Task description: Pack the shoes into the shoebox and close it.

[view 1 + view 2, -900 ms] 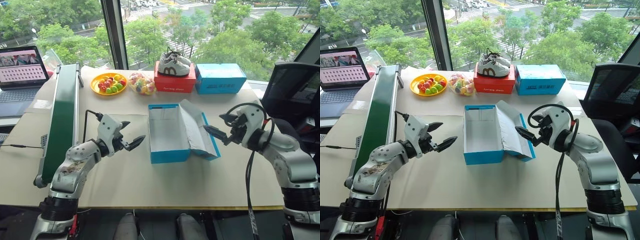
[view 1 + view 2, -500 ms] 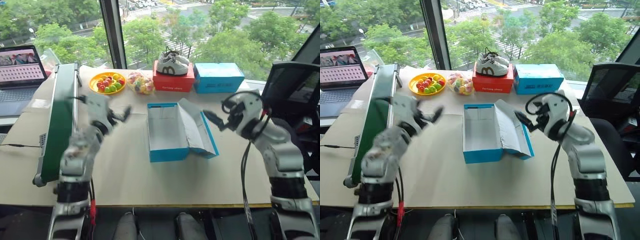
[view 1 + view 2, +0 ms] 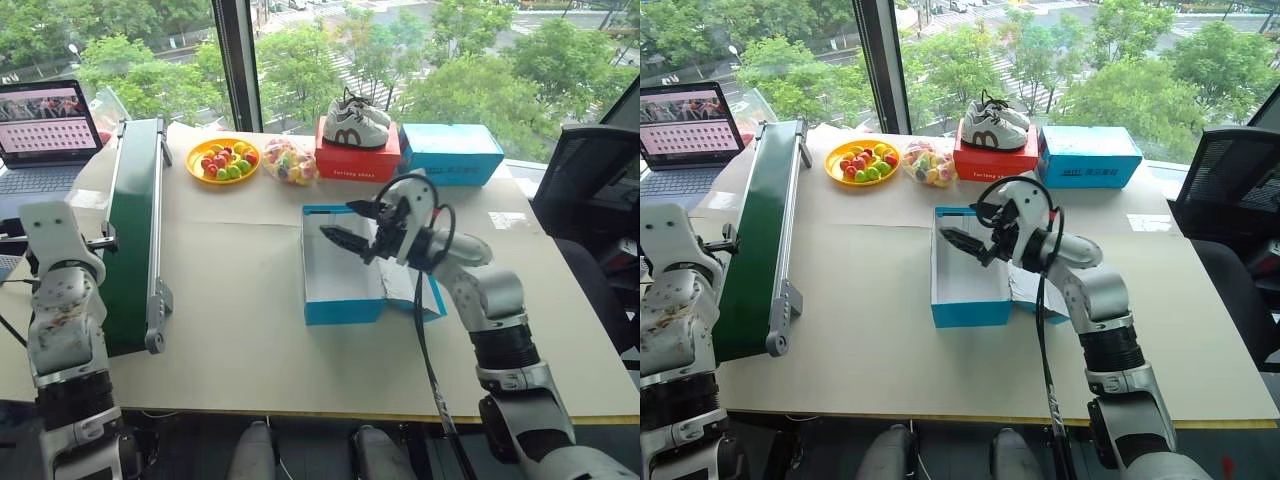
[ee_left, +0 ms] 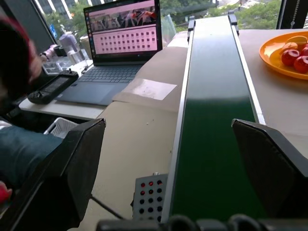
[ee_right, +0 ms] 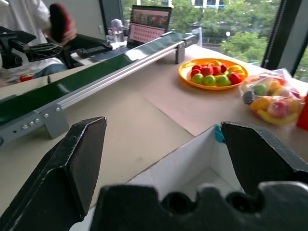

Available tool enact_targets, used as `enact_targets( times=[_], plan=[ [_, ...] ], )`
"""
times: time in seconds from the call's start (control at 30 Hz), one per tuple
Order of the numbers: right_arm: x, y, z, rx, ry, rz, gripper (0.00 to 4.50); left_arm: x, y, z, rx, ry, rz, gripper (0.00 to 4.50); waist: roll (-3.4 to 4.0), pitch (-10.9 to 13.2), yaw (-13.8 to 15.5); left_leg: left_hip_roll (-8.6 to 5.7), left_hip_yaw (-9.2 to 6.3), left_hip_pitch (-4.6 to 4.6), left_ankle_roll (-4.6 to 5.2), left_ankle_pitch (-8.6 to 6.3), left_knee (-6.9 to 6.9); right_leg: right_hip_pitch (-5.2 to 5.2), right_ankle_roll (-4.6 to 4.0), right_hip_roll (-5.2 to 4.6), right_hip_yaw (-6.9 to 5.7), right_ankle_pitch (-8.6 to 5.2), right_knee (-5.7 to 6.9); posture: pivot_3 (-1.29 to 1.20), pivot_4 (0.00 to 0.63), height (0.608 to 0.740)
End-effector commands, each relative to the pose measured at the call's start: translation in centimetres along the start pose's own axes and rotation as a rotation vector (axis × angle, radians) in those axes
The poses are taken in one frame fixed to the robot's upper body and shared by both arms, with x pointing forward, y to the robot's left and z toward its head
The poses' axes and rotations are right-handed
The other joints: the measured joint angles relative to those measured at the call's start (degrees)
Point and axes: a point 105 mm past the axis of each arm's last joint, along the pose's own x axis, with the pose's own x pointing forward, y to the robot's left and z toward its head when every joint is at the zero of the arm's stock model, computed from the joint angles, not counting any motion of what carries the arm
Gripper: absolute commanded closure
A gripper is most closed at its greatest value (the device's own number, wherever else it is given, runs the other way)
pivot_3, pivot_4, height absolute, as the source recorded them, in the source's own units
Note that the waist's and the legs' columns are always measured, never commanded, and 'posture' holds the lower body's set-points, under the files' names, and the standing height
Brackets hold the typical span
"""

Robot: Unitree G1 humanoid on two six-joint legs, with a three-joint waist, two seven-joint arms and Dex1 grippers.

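Right claw hangs spread over the open shoebox, mid-counter. Left claw spread, aimed along the green conveyor. Can't spot the red shoes on the counter. I'd find them first, then grip one by its heel.

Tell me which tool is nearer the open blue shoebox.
Right. The right tool hangs open over the shoebox, above its white inside. The left tool is open too, far off over the green conveyor.

No legible text; red box lettering too small
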Motion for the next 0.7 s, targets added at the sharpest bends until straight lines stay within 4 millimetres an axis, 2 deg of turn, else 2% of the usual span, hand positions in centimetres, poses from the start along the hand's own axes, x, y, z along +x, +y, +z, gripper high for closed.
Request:
enact_targets(
  times=[0.03, 0.23, 0.37, 0.57, 0.7],
  plan=[
    [0.8, 1.7, 1.0, -0.047, -0.024, 0.057, 0.03, -0.1, 1.3, 2.0, -0.001, -0.066, 0.004, 0.0, 0.0, 0.0, 0.06, 0.02, 0.0, 0.0, -0.08, 0.02, -0.01, 0.0, -0.02, 0.0, -0.03, 0.01, 0.0, 0.0, 0.15, 0.74],
    [2.2, 3.2, 0.4, -0.065, -0.009, 0.096, 0.03, 0.2, 1.0, 1.2, -0.099, -0.009, -0.027, 0.0, -0.08, -0.03, 0.0, 0.07, 0.0, 0.01, -0.38, 0.05, -0.01, -0.01, -0.08, 0.01, -0.12, 0.08, 0.01, 0.0, 0.15, 0.74],
    [2.4, 3.6, 0.2, -0.072, -0.004, 0.081, 0.03, 1.0, 0.2, 1.2, -0.09, -0.013, -0.059, 0.0, -0.08, -0.03, 0.07, 0.08, -0.01, 0.01, -0.36, 0.08, -0.01, -0.01, -0.09, 0.01, -0.14, 0.09, 0.01, 0.0, 0.15, 0.74],
    [1.7, 3.1, -0.1, -0.054, -0.002, 0.03, 0.03, 1.7, -1.7, 1.1, -0.045, -0.027, -0.11, 0.0, -0.11, -0.04, 0.1, 0.07, -0.01, 0.0, -0.34, 0.12, -0.01, 0.01, -0.07, 0.0, -0.16, 0.11, 0.01, 0.0, 0.15, 0.74],
    [1.2, 2.2, -1.2, -0.058, 0.044, -0.019, 0.03, 2.2, -1.3, 0.7, -0.05, -0.036, -0.074, 0.0, -0.12, -0.04, 0.1, 0.08, -0.01, 0.0, -0.35, 0.13, -0.03, -0.01, -0.09, 0.01, -0.16, 0.12, 0.01, 0.0, 0.15, 0.74]
  ],
)
